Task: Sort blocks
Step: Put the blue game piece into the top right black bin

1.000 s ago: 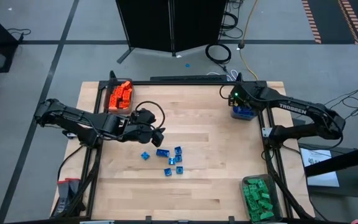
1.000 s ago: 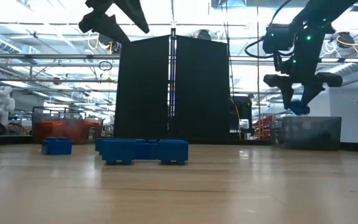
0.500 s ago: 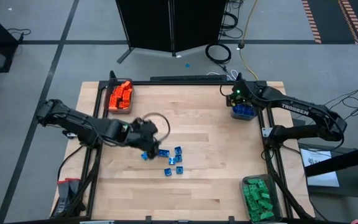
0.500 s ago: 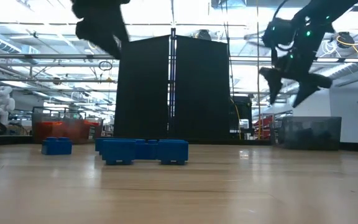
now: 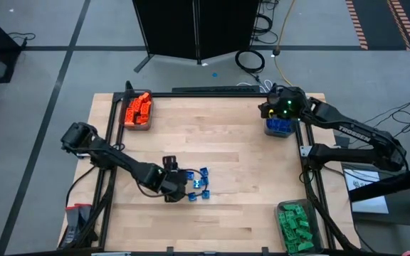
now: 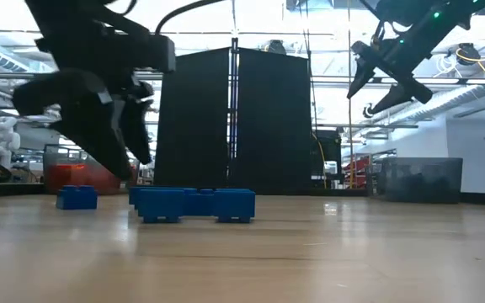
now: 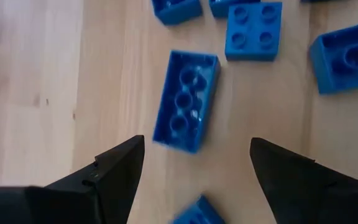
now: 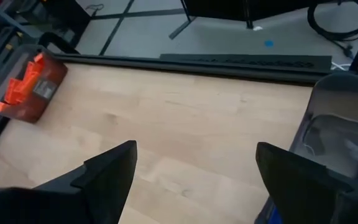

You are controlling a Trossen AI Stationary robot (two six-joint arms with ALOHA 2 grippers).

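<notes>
Left pincer [image 7: 191, 180] open above upturned blue block [image 7: 186, 99], right pincer [image 8: 194, 180] open, empty

Blue blocks [image 6: 194, 204] sit in a row on the wooden tabletop [image 6: 310, 252] at centre frame, with one more blue block [image 6: 77, 198] apart at the left. The left hand [image 6: 108, 135] hangs large at upper left — fingers spread, empty. The right hand [image 6: 381, 80] hovers at upper right, open, above a grey bin [image 6: 419, 180].

Loose blocks [image 5: 198, 185] lie mid-table [image 5: 248, 178], nearer the left side. Bins [image 5: 137, 111] sit at three corners. The left tool [image 5: 179, 186] seems just beside the blocks.
</notes>
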